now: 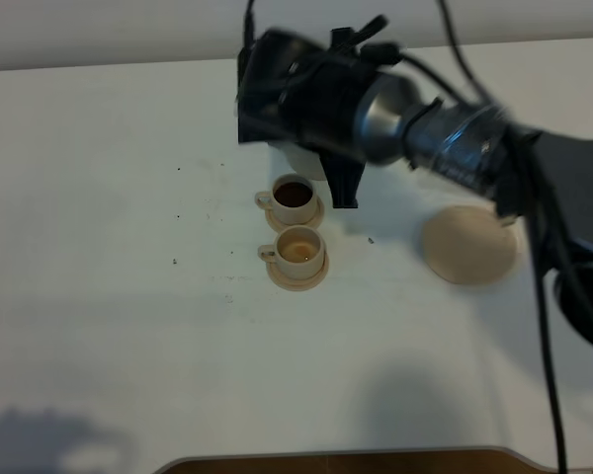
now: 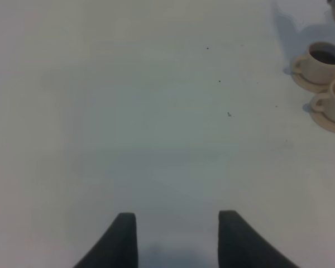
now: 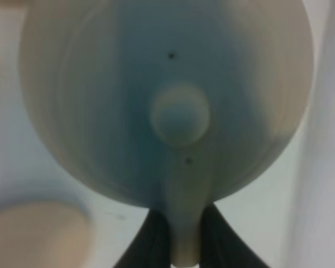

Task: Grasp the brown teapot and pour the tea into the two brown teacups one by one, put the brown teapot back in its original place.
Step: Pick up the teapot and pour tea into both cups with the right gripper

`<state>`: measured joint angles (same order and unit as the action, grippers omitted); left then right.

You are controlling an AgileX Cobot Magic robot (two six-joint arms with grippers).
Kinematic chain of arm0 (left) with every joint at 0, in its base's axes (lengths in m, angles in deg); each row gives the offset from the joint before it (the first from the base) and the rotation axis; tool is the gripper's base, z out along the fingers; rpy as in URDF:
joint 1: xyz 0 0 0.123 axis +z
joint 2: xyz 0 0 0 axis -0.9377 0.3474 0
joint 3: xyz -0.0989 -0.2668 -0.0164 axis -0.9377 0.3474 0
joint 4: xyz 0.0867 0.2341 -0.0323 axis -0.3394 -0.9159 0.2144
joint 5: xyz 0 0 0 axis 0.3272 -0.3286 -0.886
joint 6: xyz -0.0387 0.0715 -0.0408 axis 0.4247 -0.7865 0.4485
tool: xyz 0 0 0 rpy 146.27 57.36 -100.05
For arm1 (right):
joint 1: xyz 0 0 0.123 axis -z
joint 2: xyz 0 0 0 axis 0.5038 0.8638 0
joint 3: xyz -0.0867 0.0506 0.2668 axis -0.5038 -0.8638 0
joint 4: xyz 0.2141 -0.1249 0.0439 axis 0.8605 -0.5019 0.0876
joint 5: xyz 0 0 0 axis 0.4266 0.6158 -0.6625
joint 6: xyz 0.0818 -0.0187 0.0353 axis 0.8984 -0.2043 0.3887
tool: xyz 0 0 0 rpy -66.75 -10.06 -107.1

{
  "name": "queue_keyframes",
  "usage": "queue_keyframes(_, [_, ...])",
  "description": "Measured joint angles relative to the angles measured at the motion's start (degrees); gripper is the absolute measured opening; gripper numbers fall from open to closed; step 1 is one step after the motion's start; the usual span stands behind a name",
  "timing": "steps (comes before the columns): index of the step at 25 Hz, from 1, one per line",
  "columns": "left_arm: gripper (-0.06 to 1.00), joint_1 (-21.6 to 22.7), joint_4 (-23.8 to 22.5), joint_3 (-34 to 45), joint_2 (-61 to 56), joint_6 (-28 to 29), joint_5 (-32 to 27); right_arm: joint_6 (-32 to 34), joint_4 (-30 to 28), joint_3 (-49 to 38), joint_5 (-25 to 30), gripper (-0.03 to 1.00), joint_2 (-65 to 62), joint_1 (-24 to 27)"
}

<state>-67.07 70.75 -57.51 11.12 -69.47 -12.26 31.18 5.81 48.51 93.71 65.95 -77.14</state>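
White tabletop (image 1: 99,296) fills the overhead and left wrist views. The right gripper (image 3: 185,223) has its jaws clenched on the loop handle (image 3: 185,248) of the brown teapot (image 3: 167,84), whose knobbed lid (image 3: 180,114) faces the wrist camera. Seen from above, the pot is mostly hidden under the arm, just behind the far teacup (image 1: 295,197), which holds dark tea. The near teacup (image 1: 300,249) holds paler liquid. Each cup sits on its own small saucer (image 1: 298,279). The large saucer (image 1: 469,244) lies well apart to the right. The left gripper (image 2: 177,215) hangs over the tabletop away from the cups, jaws released and apart.
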Motion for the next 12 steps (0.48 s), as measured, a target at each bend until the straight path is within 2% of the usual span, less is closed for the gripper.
queue_keyframes(8, [0.37, 0.0, 0.0, 0.0, -0.03, 0.0, 0.0, 2.54, 19.39, 0.0, 0.82, 0.1, -2.31, 7.27])
queue_keyframes(12, [0.37, 0.0, 0.0, 0.0, 0.0, 0.0, 0.0, 2.59, 22.28, -1.56, 0.8, 0.1, -2.38, 8.18])
